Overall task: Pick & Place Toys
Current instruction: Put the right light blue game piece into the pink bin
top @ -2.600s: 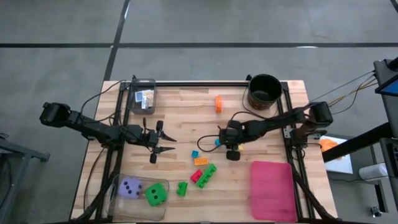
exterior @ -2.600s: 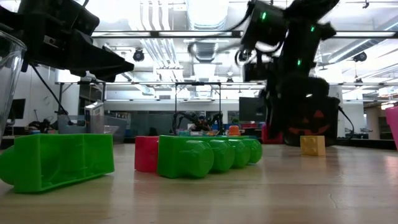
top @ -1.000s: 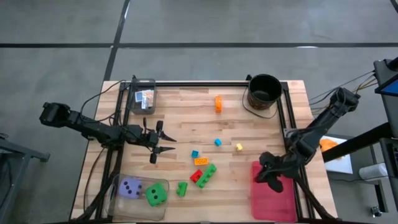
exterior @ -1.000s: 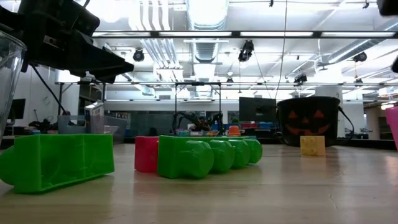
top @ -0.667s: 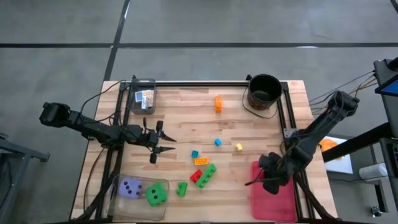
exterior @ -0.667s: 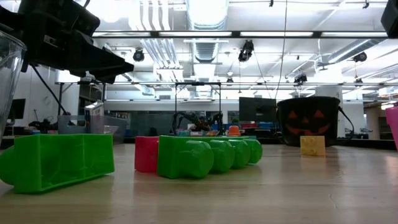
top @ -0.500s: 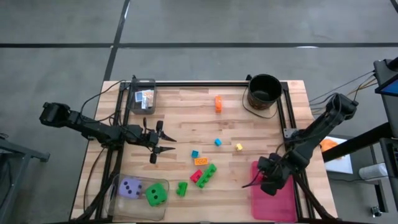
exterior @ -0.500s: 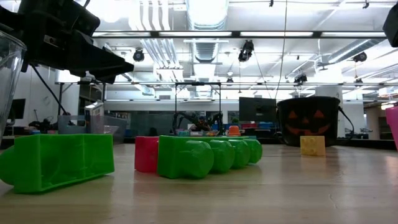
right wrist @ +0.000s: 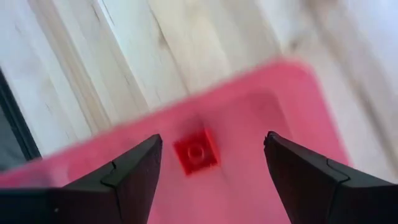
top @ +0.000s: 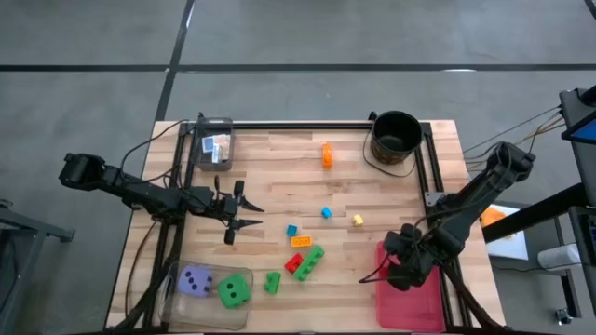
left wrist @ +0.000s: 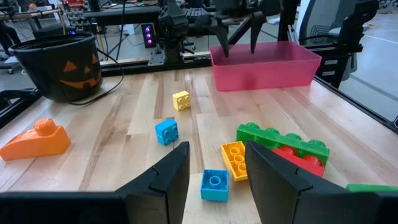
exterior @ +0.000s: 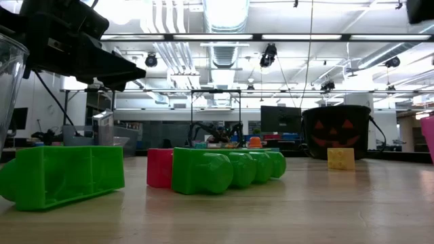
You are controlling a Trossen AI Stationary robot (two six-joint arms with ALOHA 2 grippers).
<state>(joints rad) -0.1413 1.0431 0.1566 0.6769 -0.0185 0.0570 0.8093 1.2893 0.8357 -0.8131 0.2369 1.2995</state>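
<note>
Hovering over the pink tray (top: 410,293), the right end effector (right wrist: 211,168) has its two fingers spread wide, with nothing between them. Directly below it, in the right wrist view, a small red brick (right wrist: 196,152) lies on the tray floor. About two and a half seconds ago this arm was reaching to the middle of the counter (top: 270,158) beside the loose bricks; since then it has swung over to the tray and its fingers have parted — the red brick now in the tray looks like the piece it carried, so one toy is likely placed.

Well away from that end effector, more toys remain on the counter: a yellow brick (top: 358,221), a blue brick (top: 326,212), a teal brick (top: 291,230), an orange flat brick (top: 301,241), a long green brick (top: 311,261) touching a red piece (top: 293,263), a small green brick (top: 272,282) and an orange wedge (top: 327,154) near the black bucket (top: 396,137). Two dice — purple (top: 195,280) and green (top: 233,294) — sit in a clear tub (top: 209,296).

The left end effector (top: 244,213) waits with fingers apart, just short of the teal brick. Much sorting appears left to do.
</note>
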